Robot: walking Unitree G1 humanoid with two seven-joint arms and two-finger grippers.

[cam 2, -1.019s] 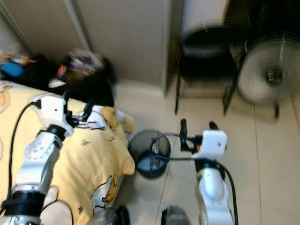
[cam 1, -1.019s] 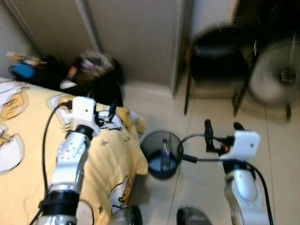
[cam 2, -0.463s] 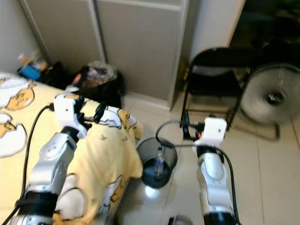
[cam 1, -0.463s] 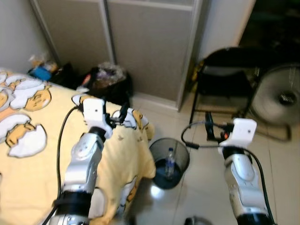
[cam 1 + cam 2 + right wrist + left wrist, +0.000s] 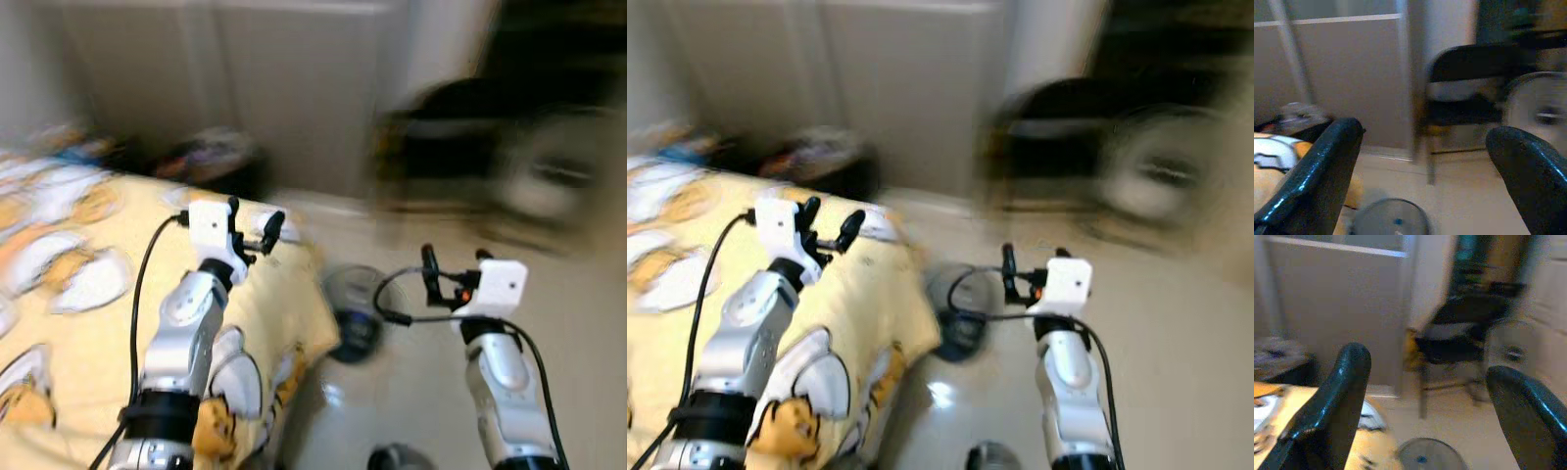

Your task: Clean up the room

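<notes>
Head views blurred, robot likely mid-turn. Left gripper [image 5: 253,223] and right gripper [image 5: 452,267] both spread wide, carrying nothing, raised in front. Waste bin [image 5: 354,311] sits on the floor just beside the bed [image 5: 69,294] corner, contents unreadable. Dark clutter pile [image 5: 211,162] by the wall looks untouched, so most tidying seems left

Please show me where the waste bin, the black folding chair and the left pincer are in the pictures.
waste bin [image 5: 1389,221]: right wrist view, on its round rim.
black folding chair [image 5: 1469,63]: right wrist view, on its backrest.
left pincer [image 5: 252,217]: left eye view, midway between its open fingertips.
</notes>
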